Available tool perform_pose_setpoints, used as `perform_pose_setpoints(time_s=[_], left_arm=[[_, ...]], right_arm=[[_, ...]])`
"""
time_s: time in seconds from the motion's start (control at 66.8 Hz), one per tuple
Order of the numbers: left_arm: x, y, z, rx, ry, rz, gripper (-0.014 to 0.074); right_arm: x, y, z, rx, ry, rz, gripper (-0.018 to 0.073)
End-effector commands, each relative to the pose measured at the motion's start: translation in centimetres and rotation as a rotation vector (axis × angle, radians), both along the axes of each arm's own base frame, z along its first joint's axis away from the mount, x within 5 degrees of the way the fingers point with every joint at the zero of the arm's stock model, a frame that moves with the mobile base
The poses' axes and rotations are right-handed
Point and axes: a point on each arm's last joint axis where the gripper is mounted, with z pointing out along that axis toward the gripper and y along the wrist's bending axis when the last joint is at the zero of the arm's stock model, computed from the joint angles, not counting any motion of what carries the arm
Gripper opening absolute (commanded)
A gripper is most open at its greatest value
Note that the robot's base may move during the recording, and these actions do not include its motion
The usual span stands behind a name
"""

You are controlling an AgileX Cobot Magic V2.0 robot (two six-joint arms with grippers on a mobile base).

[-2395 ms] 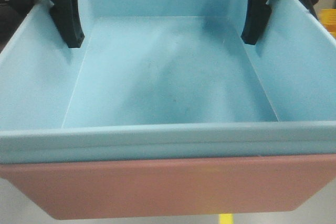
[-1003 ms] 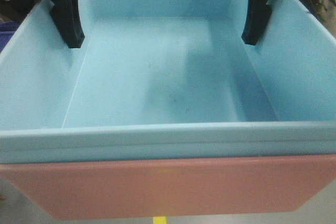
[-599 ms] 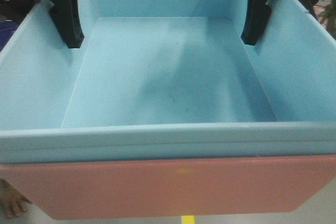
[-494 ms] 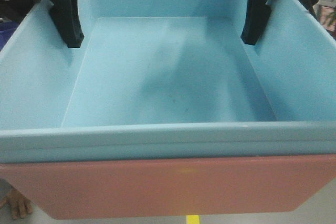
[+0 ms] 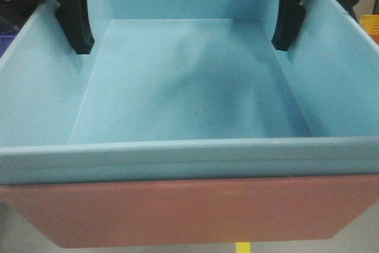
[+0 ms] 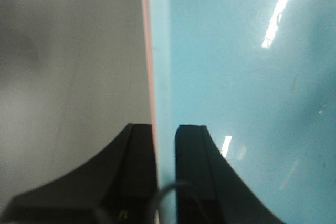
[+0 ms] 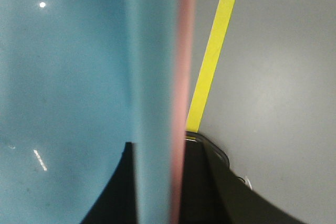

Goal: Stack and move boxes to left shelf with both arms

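A light blue box (image 5: 189,87) sits nested inside a salmon pink box (image 5: 189,211), and both hang above the grey floor. My left gripper (image 5: 68,34) is shut on the left wall of the two boxes, with one finger inside the blue box. My right gripper (image 5: 296,34) clamps the right wall the same way. In the left wrist view the gripper (image 6: 164,129) pinches the blue wall (image 6: 236,77) and the thin pink rim (image 6: 148,51). In the right wrist view the gripper (image 7: 157,145) straddles the blue wall (image 7: 63,77) and the pink wall (image 7: 181,51). The left shelf is out of view.
Grey floor (image 7: 273,77) lies below, with a yellow tape line (image 7: 215,51) whose end shows under the boxes (image 5: 243,247). A dark blue object (image 5: 6,39) peeks in at the far left and a yellow one (image 5: 370,25) at the far right.
The boxes stay fixed in both grips. The yellow floor mark beneath them has slid to the right. The background at both edges has shifted. A hand seen at lower left is gone.
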Motion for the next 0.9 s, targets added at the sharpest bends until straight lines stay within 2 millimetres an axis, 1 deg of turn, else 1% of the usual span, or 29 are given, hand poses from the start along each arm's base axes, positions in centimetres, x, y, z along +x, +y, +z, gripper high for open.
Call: perform_pose_setpoints(time_s=[0.0,0.883], left_arm=[[-0.17,0.07,2.67,-0.067,-0.108,-0.022,-0.0003],[-0.16,0.06,2.68,-0.068,-0.110,-0.022,-0.0003]], right_arm=[[-0.41,-0.44,2.74,0.037,-0.117,-0.003,0.0056],[-0.41,-0.44,2.74,0.037,-0.117,-0.003,0.0056]])
